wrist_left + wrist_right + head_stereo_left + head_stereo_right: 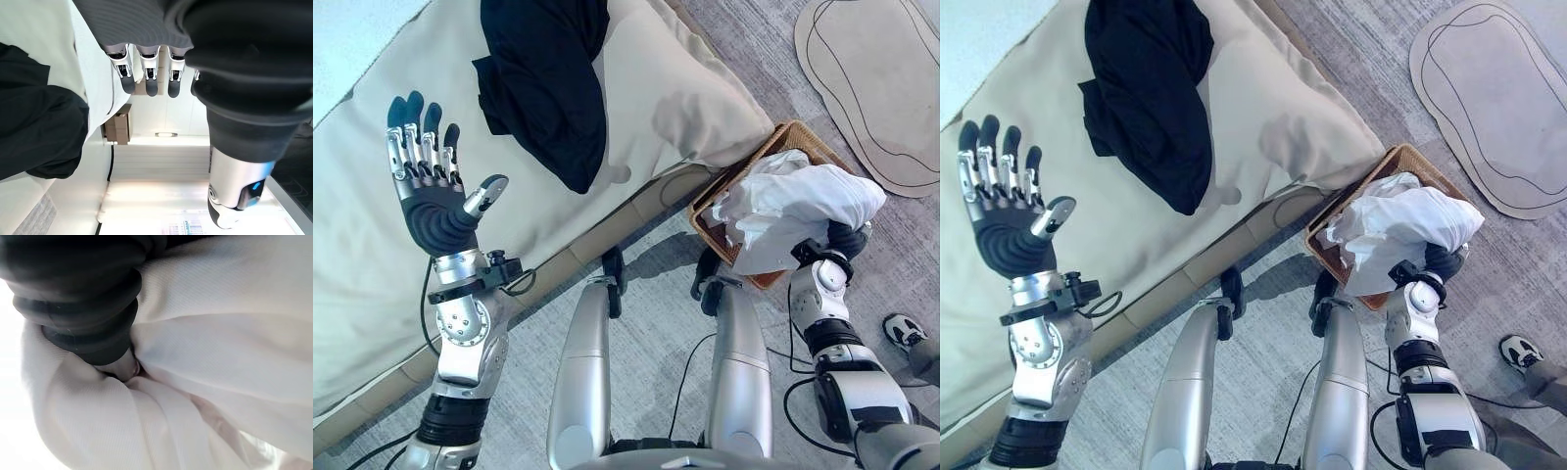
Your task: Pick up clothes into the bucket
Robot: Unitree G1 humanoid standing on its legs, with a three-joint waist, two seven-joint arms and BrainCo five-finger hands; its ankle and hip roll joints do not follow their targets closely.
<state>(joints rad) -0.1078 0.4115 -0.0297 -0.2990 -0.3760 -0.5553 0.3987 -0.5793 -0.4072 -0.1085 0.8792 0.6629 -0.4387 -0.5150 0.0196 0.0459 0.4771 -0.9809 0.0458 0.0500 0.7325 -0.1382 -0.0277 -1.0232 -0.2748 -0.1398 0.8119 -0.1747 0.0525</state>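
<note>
White garment (205, 357) swallows right hand (847, 238), grip can't tell, bundled over wicker basket (803, 139). Left hand (429, 186) raised, fingers spread, empty. Black garment (543, 78) remains on bed (372, 255).

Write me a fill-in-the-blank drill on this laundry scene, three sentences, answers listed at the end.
1. The black garment lies on the beige ____.
2. The crumpled white garment sits over the woven wicker ____, beside the right hand, whose fingers are buried in cloth.
3. The left hand is raised with its fingers ____, holding nothing.

Missing words: cushion; basket; straight
</note>
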